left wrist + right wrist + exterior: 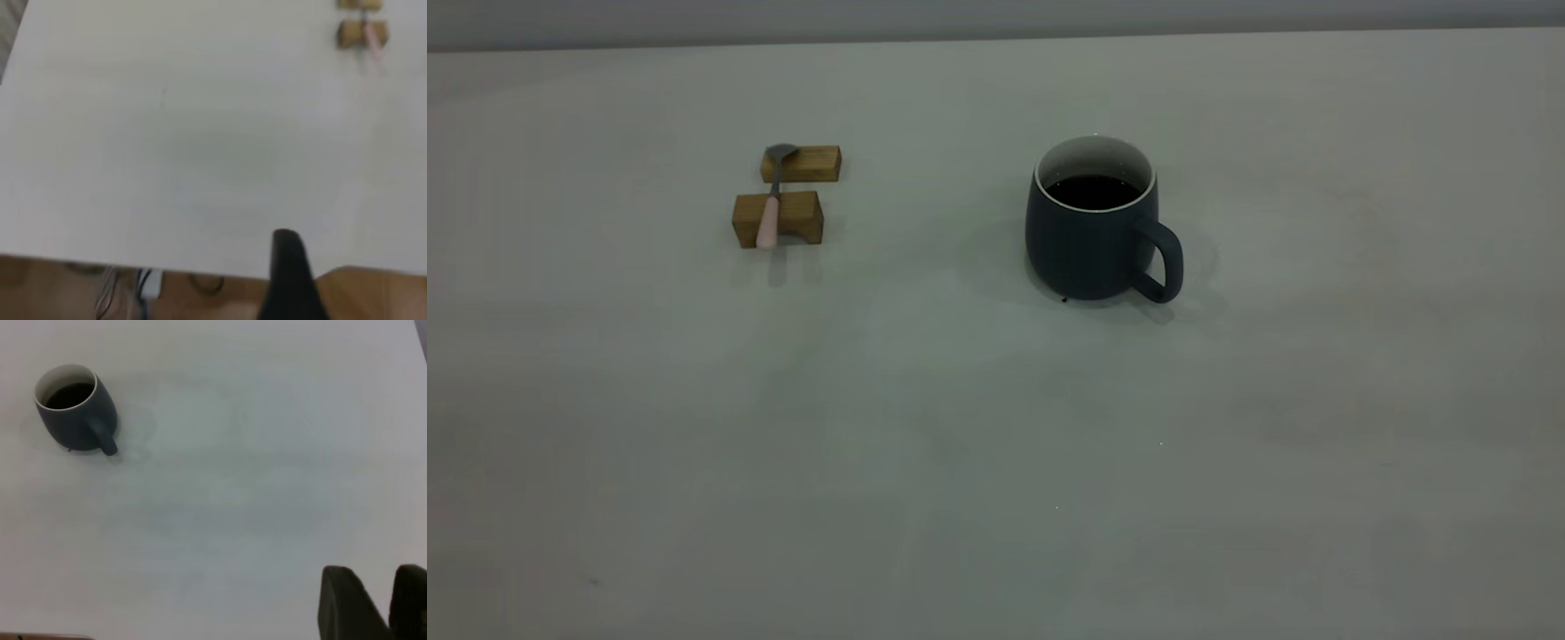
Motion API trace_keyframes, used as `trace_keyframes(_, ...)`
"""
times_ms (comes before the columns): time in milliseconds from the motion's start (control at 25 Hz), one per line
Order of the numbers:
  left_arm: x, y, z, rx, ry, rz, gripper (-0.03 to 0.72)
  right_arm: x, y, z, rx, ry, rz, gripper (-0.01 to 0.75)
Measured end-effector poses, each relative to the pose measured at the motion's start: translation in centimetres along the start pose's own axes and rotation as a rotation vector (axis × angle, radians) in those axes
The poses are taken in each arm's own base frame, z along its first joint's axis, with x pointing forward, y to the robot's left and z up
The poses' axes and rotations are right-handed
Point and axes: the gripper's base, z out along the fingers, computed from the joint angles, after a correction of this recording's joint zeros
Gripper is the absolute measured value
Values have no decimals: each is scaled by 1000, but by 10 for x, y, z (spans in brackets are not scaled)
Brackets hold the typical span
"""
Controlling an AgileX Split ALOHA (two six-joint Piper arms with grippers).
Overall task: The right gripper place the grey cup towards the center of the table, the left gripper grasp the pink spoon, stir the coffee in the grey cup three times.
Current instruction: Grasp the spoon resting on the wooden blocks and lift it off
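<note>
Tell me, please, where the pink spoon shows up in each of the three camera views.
Exterior view: pink spoon left of centre, laid across two wooden blocks, left of the grey cup.
Left wrist view: spoon at, by the same blocks.
Right wrist view: not in it; only the cup shows.
Shared landmark: the blocks.

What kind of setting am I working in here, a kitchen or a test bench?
Most likely a lab test bench: a bare pale table holds only a staged grey cup of coffee and a pink spoon propped across two wooden blocks. Loose cables hang below the table edge.
</note>
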Motion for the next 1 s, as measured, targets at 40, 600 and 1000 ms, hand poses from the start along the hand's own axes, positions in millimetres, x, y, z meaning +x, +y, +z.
trace_keyframes(40,-11,-1,5,-14,27,2,632,0,0,0,0,0,0,201)
trace_keyframes(600,-130,-44,174,59,352,-57,658,0,0,0,1,0,1,223)
trace_keyframes(1000,-136,-115,321,98,552,44,652,0,0,0,1,0,1,236)
